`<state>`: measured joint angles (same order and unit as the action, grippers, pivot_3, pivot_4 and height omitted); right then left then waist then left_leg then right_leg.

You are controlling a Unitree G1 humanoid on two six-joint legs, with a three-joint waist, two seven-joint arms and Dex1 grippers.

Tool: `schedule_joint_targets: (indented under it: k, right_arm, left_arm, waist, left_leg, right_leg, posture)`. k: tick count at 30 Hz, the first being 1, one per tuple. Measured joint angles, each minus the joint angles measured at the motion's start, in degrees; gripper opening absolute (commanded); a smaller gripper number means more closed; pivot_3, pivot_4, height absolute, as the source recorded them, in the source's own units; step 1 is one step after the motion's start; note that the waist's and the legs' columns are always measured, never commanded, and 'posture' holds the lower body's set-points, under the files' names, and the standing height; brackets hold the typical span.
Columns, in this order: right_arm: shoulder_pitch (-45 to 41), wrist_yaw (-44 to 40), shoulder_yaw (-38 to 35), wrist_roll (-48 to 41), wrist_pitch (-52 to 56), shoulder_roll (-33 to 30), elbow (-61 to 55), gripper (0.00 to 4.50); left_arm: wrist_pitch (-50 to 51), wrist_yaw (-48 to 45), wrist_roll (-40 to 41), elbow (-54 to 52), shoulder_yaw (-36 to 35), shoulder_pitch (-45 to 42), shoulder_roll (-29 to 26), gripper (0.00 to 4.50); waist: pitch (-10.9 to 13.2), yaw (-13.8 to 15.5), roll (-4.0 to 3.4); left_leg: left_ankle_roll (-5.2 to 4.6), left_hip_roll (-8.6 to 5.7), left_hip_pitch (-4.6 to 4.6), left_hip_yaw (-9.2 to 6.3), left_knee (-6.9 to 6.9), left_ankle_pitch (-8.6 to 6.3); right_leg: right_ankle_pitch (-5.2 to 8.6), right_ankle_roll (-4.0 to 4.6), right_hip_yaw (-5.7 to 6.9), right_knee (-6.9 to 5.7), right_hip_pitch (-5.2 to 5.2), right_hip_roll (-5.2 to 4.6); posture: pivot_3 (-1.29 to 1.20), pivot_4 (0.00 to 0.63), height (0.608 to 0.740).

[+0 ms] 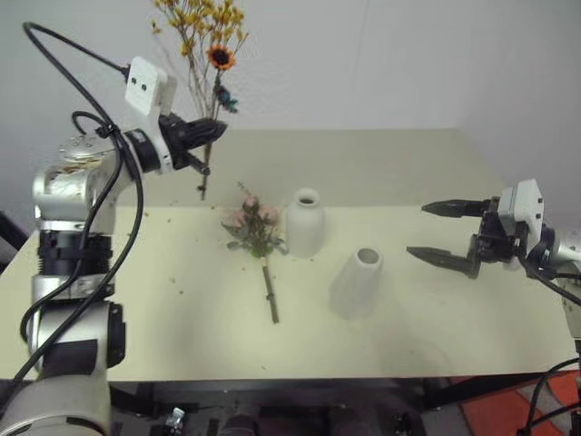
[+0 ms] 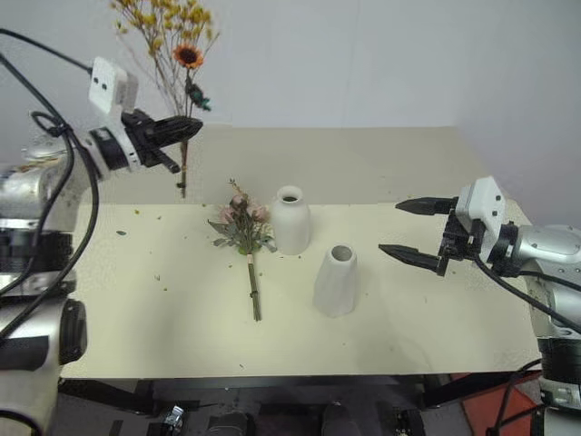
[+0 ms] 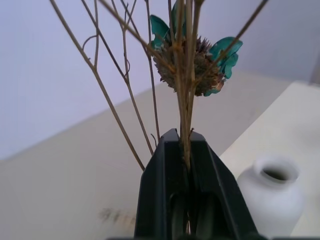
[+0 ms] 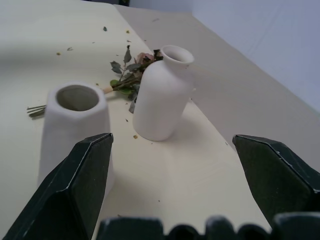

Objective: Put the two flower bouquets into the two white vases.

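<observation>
A plain test room or lab: a bare cream-topped table (image 1: 408, 336) stands against a blank white wall (image 1: 381, 54), with loose black cables (image 1: 82, 54) trailing at the left and a patch of orange and grey floor (image 1: 508, 413) at the near right.

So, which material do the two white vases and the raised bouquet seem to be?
Bottle-shaped vase and tapered vase: probably ceramic, matte white, no shine. Yellow bouquet: seemingly dried plants, with thin brown brittle-looking stems.

Silver-grey arm housings, white wrist camera blocks, black jaws, looping black cables; markings perhaps two dark dots.
</observation>
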<state>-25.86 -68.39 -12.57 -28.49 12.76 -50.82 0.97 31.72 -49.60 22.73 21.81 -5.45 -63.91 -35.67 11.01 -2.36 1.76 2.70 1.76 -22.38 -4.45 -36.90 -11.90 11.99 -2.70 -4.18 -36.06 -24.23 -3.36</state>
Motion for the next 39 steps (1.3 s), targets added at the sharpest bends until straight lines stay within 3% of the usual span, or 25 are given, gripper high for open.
schedule_joint_targets:
  k: [12, 39]
  right_arm:
    - [-0.46, 5.39, 0.77, 0.14, 4.11, 1.78, -3.36, 4.5]
    - [5.21, 9.76, -1.6, -2.06, 4.22, 2.18, -8.48, 4.5]
  left_arm:
    - [-15.94, -6.94, 1.87, 20.94, -2.54, -11.02, 14.95, 0.02]
    - [-24.8, -9.88, -2.41, 35.93, -2.49, -13.29, 23.73, 0.02]
  waist:
    - [0.01, -0.5, 0.01]
    - [0.02, -0.28, 0.03]
  left_leg:
    - [0.0, -0.04, 0.02, -0.01, -0.02, 0.0]
    - [0.0, -0.06, -0.01, -0.02, -0.03, 0.0]
  right_leg:
    - [0.01, -0.1, -0.03, -0.04, -0.02, 0.0]
    - [0.02, -0.15, -0.03, -0.01, -0.01, -0.01]
  posture:
    - [0.0, 0.15, 0.74]
    - [0.0, 0.15, 0.74]
